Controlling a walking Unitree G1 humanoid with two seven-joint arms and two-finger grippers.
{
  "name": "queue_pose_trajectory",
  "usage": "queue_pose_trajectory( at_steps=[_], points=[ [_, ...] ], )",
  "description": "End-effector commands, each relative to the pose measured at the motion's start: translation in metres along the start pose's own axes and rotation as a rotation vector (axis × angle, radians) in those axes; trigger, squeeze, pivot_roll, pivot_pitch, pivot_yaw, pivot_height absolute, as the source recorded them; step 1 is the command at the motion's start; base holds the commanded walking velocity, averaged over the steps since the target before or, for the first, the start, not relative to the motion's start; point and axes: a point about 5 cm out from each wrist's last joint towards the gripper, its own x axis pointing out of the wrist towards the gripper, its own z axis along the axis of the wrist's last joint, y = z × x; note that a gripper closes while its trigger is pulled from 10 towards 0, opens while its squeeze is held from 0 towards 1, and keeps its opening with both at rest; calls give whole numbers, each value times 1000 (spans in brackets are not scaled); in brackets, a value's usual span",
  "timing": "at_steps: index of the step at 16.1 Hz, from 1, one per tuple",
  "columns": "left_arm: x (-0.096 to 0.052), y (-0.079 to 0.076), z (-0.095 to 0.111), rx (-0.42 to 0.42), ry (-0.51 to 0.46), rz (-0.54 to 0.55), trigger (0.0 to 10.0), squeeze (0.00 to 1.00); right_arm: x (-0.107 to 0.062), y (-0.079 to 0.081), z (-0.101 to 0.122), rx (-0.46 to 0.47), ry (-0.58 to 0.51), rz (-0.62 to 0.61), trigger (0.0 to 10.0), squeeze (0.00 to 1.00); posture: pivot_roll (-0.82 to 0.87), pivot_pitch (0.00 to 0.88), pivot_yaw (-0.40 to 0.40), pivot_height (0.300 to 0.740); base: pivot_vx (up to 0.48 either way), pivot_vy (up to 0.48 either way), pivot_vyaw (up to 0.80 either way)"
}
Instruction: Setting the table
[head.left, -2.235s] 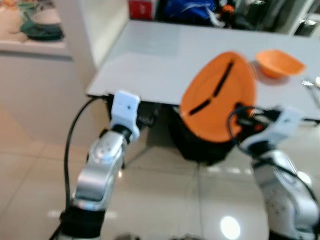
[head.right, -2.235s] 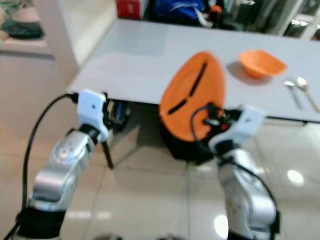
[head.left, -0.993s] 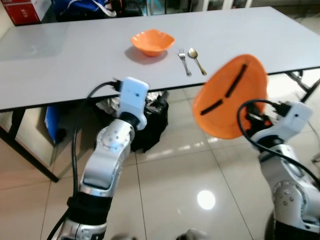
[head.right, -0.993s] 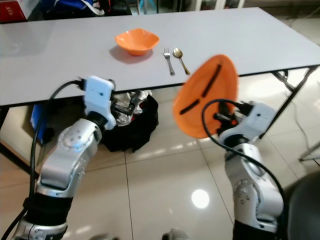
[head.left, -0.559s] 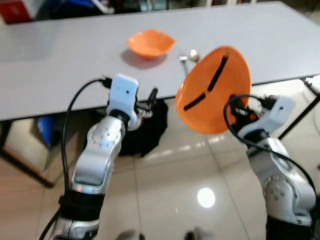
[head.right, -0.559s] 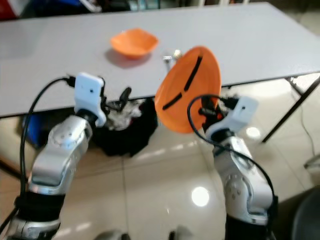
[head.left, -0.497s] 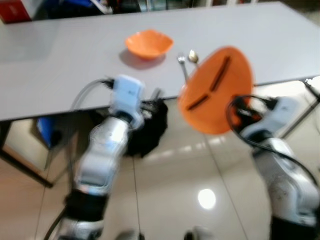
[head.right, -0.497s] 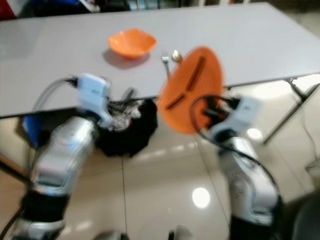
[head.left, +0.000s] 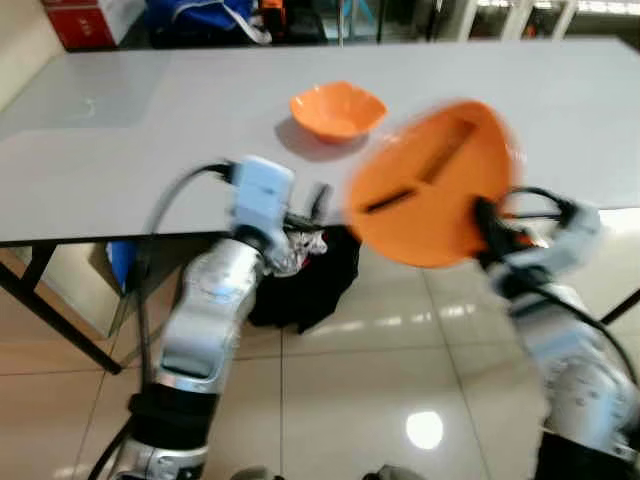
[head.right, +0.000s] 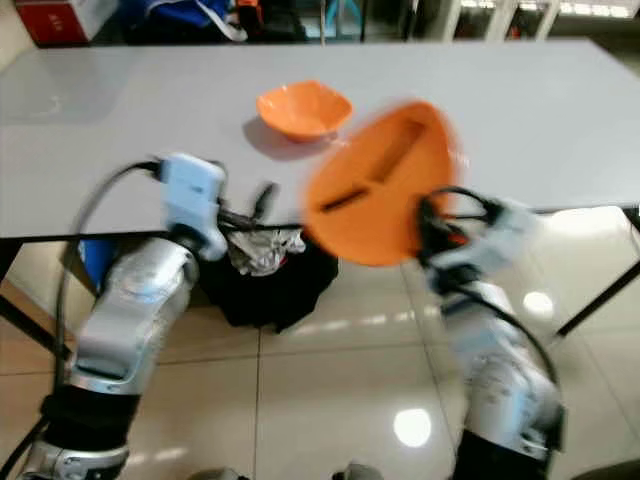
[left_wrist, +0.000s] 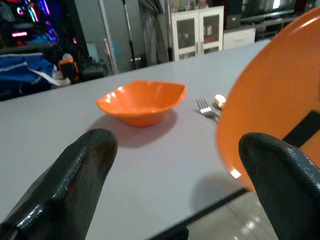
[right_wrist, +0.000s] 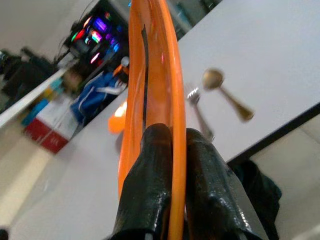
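Big grey table (head.left: 150, 130) ahead, with orange bowl (head.left: 338, 108), fork (left_wrist: 205, 107) and spoon (left_wrist: 220, 100) already laid out. Orange plate (head.left: 432, 185) up on edge at table's near side, rim pinched by right gripper (right_wrist: 170, 150), face toward camera, likely for carrying. Left gripper (left_wrist: 175, 185) spread wide, holding nothing.
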Motion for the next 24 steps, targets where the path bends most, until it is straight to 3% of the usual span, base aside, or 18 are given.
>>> queue_pose_trajectory(
  at_steps=[1,5,7,9,16,19,22,24],
  points=[
    [-2,7,2,21,-3,20,10000,0,1,11,1,93,-2,56,10000,0,-19,63,-10,740,319,0,0],
    [-3,8,2,22,-2,17,10000,0,1,8,-4,137,36,46,10000,0,-16,65,-7,740,321,0,0],
    [-4,9,2,29,3,15,10000,0,0,15,-13,58,122,86,10000,0,-14,64,-10,740,321,0,259],
    [-4,9,2,29,3,13,10000,0,1,14,-12,24,114,77,10000,0,-14,64,-10,740,319,0,659],
    [-5,7,0,32,5,-1,10000,0,-2,3,-9,51,92,11,10000,0,-20,39,-11,740,316,0,114],
    [-6,6,0,30,4,-6,10000,0,-4,2,-10,49,96,3,10000,0,-21,39,-9,740,317,0,-788],
    [-6,4,0,32,6,-16,10000,0,-7,-1,-8,65,89,-12,10000,0,-23,43,-7,740,301,0,0],
    [-8,2,0,27,-5,-41,10000,0,-11,0,-10,140,125,28,10000,0,-24,49,-6,740,124,0,0]
  ],
)
